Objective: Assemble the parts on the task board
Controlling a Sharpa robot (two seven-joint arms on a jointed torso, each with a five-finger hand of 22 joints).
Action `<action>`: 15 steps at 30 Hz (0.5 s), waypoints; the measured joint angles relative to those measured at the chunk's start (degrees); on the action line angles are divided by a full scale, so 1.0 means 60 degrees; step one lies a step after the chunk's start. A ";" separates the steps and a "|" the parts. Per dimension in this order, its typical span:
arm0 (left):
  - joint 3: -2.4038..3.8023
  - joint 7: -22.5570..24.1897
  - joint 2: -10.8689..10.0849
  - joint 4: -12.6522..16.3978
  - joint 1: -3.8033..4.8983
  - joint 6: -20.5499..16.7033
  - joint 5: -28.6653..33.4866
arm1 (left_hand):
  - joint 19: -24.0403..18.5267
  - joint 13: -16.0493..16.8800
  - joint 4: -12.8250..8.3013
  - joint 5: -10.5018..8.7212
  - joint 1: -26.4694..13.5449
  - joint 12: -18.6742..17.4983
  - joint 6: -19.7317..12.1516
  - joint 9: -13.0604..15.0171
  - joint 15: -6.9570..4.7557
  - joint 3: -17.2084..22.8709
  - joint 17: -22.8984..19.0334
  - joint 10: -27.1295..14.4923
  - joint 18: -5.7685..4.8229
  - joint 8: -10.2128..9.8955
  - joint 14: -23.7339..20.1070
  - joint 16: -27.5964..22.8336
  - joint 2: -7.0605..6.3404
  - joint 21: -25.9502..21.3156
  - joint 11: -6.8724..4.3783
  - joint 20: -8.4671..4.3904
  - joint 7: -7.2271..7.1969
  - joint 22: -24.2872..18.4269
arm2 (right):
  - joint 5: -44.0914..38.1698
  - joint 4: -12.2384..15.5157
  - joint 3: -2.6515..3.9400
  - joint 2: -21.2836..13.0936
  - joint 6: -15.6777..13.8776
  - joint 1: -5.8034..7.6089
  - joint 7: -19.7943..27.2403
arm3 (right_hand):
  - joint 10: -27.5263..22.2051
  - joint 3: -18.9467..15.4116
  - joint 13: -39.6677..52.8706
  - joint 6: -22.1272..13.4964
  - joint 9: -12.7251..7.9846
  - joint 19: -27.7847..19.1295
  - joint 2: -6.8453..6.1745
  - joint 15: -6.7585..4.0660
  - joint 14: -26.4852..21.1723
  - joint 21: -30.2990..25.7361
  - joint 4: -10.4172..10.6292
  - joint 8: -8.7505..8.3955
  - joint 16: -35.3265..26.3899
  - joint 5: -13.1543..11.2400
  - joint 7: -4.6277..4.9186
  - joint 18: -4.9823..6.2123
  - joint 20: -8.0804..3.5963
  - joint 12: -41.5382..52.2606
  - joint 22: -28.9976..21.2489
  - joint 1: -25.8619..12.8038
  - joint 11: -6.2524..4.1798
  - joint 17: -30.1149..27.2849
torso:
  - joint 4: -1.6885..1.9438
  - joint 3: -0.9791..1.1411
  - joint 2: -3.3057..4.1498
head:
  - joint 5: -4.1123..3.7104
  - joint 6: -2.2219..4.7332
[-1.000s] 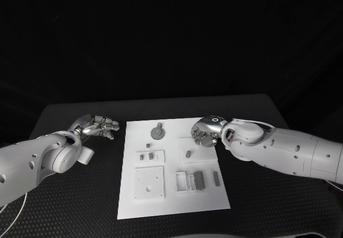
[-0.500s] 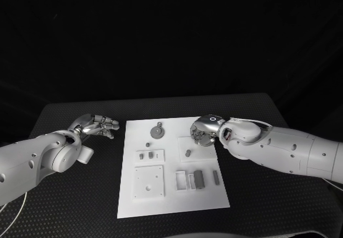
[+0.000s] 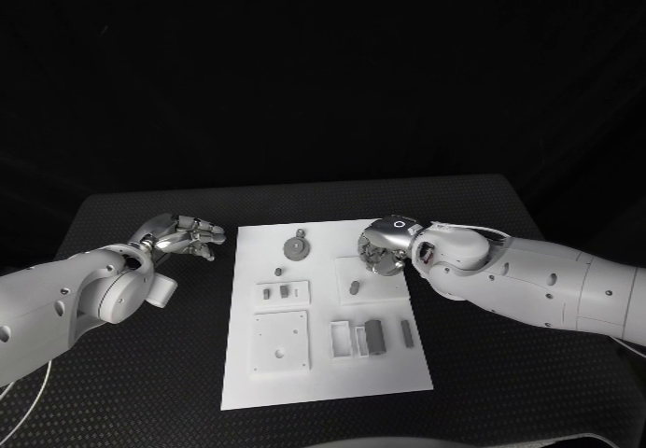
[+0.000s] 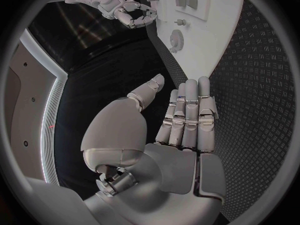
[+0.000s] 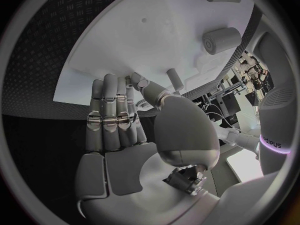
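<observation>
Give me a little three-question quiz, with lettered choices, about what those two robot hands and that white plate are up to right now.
1. Where is the left hand?
A. Over the bare table, beside the task board
B. Flat on the board's middle
C. Under the table

2. What colour is the round disc part at the board's far end?
A. Red
B. Grey
C. Yellow

3. What does the right hand hold?
A. A disc
B. A cable
C. Nothing

Answers: 1 A, the head view shows it off the board's edge. 2 B, it looks grey against the white board. 3 C, the right wrist view shows its fingers straight and bare above the board.
</observation>
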 measured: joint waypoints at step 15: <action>0.0000 -0.0001 0.0005 -0.0010 -0.0001 0.0001 0.0000 | 0.0000 -0.0002 0.0000 0.0000 0.0000 0.0000 0.0000 0.0000 0.0000 0.0000 0.0008 -0.0010 0.0000 0.0000 0.0000 0.0000 0.0000 0.0000 -0.0010 0.0000 -0.0001 -0.0019 | -0.0228 0.0098 -0.0037 -0.0045 -0.0301 -0.0046 -0.0131 | 0.0239 0.0000 0.0082 0.0157 0.0109 0.0256 -0.0042 -0.0091 0.0157 0.0059 0.0000 0.0095 0.0206 -0.0029 -0.0039 -0.0001 -0.0118 -0.0042 0.0111 0.0068 -0.0102 0.0133 | 0.0004 0.0000 0.0004 | 0.0005 0.0005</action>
